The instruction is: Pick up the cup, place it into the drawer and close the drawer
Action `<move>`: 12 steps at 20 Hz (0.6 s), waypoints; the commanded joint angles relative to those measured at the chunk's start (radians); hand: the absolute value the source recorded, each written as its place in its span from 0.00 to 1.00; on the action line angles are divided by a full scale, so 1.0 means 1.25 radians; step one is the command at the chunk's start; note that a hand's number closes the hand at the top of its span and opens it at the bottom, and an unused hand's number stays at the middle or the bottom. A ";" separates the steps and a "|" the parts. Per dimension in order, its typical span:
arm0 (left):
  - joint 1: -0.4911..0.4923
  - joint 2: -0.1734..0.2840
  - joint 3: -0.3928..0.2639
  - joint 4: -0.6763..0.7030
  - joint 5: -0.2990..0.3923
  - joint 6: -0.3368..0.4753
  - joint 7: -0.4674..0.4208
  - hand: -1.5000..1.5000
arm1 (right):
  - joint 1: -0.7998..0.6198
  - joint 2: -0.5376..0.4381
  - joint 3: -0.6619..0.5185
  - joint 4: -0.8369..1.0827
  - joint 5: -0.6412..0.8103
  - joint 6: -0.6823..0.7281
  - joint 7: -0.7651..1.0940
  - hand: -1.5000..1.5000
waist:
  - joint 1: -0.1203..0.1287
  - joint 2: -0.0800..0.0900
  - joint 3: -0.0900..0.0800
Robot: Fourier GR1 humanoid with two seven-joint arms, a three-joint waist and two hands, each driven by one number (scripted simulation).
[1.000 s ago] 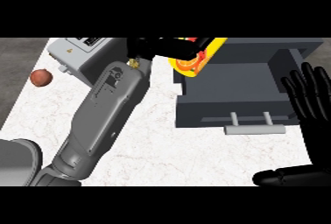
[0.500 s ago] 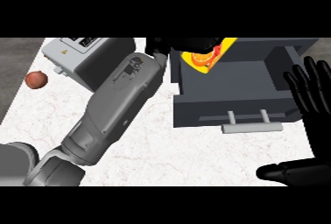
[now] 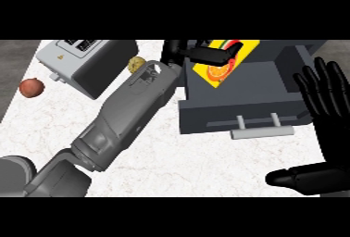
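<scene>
- Left hand (image 3: 205, 54): black, at the end of our grey forearm; its fingers are curled round the yellow cup with an orange-slice print (image 3: 220, 69) and hide part of it.
- Cup: held in those fingers, over the open dark grey drawer (image 3: 253, 88). We cannot tell whether it touches the drawer's floor or hangs above it.
- Drawer: pulled out toward us, its pale bar handle (image 3: 259, 132) well below the left fingers and just beside the right fingers.
- Right hand (image 3: 328, 99): black, at the view's right edge; fingers straight and spread, pointing up, resting and holding nothing.
- Light grey box-shaped toaster (image 3: 82, 65): on the white marbled surface (image 3: 205, 166), to the left of the left fingers.
- Small reddish round fruit (image 3: 31, 87): farther left again, well apart from both hands.
- Small yellowish item (image 3: 136, 63): between toaster and forearm; too little shows to name it.
- Progress, as we judge it: the cup is picked up and brought to the drawer. Left to do: release it inside, withdraw the hand, and push the drawer shut.
</scene>
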 commanded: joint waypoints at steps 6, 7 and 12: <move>-0.056 0.000 -0.113 0.091 0.028 0.017 0.026 1.00 | 0.007 -0.014 -0.008 0.012 -0.027 0.036 -0.022 0.00 | -0.025 0.006 0.001; -0.032 0.000 -0.158 0.057 0.029 0.043 0.031 1.00 | -0.014 0.014 0.019 0.034 0.001 0.010 -0.024 0.00 | -0.021 0.005 0.001; -0.051 0.000 -0.177 0.084 0.042 0.057 0.036 0.00 | -0.008 0.019 0.026 0.021 0.001 0.009 -0.025 0.00 | -0.034 0.008 0.001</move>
